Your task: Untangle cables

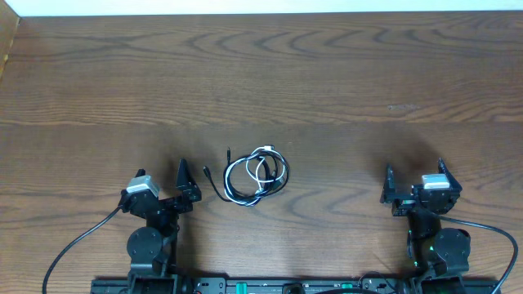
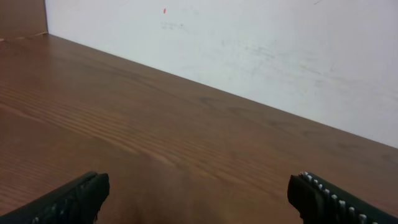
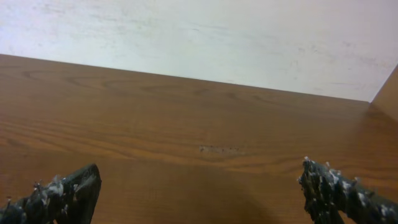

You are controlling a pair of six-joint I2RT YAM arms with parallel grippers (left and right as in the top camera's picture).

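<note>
Where only overhead sees, cables [image 1: 260,173] tangled, one white

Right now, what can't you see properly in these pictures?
- Cables: overhead view, too small to count the cords or see where they cross.
- Cables again: neither wrist view shows them, only table and wall.
- Left pincer and right pincer: wrist views, bottom edge cuts off all but the fingertips.
</note>
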